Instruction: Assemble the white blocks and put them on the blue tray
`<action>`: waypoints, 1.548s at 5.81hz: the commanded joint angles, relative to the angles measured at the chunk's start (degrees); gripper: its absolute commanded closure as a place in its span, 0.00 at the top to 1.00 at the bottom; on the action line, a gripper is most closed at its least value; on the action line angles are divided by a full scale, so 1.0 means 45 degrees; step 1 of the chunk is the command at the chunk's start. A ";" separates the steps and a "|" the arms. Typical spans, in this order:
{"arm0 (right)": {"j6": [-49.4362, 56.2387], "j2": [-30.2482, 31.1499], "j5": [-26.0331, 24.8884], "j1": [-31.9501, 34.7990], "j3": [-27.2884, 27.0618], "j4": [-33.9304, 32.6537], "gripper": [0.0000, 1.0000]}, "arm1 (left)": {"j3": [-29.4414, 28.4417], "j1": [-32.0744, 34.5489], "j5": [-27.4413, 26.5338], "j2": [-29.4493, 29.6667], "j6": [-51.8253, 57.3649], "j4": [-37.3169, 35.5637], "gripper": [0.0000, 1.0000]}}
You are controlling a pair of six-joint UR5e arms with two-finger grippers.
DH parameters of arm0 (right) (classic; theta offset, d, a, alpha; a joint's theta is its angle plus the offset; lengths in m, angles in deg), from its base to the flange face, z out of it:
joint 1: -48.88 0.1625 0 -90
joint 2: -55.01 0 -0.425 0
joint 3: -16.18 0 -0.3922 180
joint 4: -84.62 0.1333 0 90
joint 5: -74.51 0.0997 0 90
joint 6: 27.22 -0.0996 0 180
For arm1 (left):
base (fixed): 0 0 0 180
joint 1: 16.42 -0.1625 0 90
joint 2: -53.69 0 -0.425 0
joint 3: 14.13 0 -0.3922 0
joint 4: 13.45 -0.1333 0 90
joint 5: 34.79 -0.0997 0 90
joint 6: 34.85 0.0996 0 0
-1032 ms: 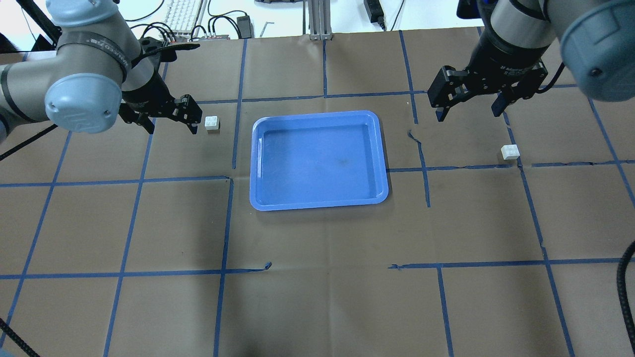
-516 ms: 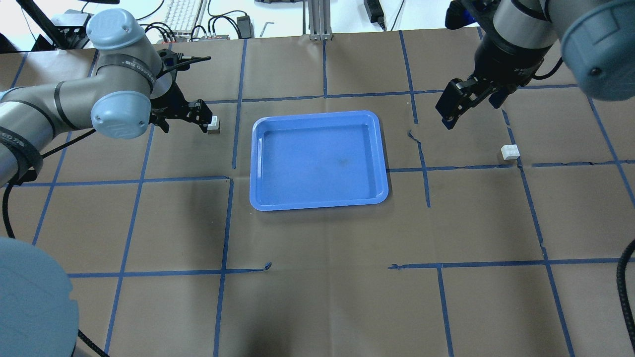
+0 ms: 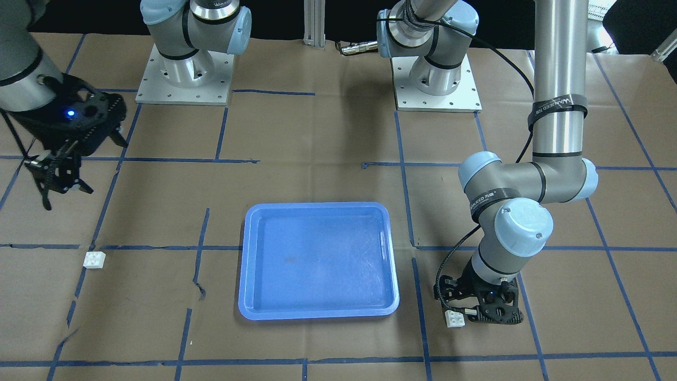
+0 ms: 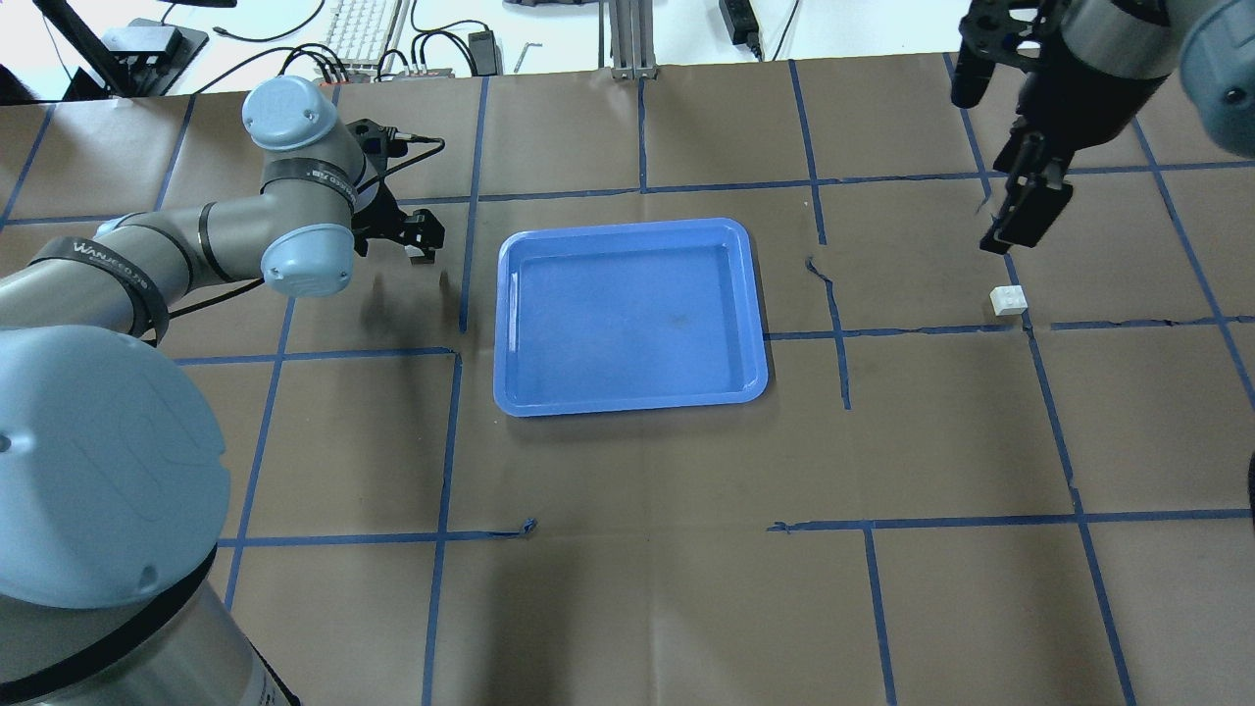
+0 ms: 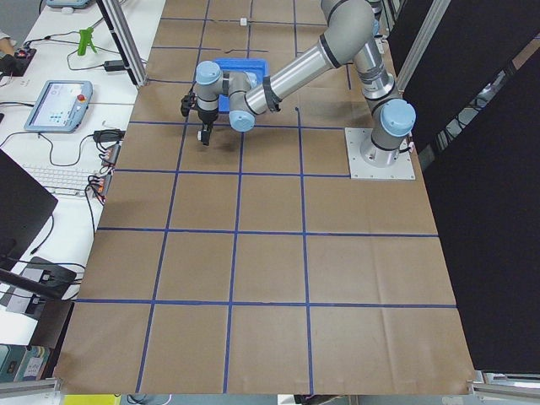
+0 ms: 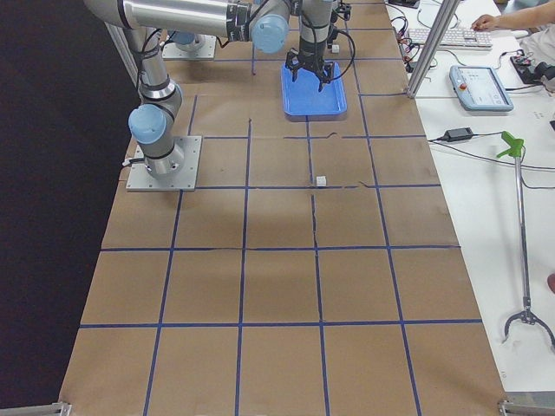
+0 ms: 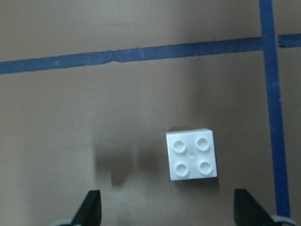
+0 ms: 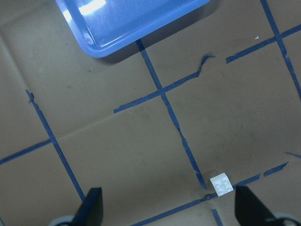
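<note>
One white block (image 7: pixel 192 154) lies studs up on the brown paper, left of the blue tray (image 4: pixel 505 324). My left gripper (image 7: pixel 169 209) hangs open low over it, and the block sits between the finger lines without touching them. It also shows in the front view (image 3: pixel 455 318) beside the left gripper (image 3: pixel 473 311). In the overhead view the left gripper (image 4: pixel 424 243) mostly hides it. The second white block (image 4: pixel 1008 299) lies right of the tray and also shows in the right wrist view (image 8: pixel 221 183). My right gripper (image 4: pixel 1020 221) is open, empty and raised, short of that block.
The tray (image 3: pixel 243 264) holds nothing. Blue tape lines grid the paper, with torn ends near the right block (image 3: pixel 94 259). Cables and a keyboard (image 4: pixel 358 29) lie beyond the table's far edge. Both arm bases (image 3: pixel 185 74) stand on the robot's side.
My left arm has swung right and lowered, bringing its open gripper over the left block. My right gripper has turned edge-on and moved right, closer to the right block. Neither block has moved.
</note>
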 commanded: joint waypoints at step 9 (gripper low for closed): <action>1.0917 -0.6482 0.5788 -0.4979 -0.0324 -0.1535 1.00 | -0.0295 0.0050 0.0118 -0.0062 0.1640 -0.0142 0.10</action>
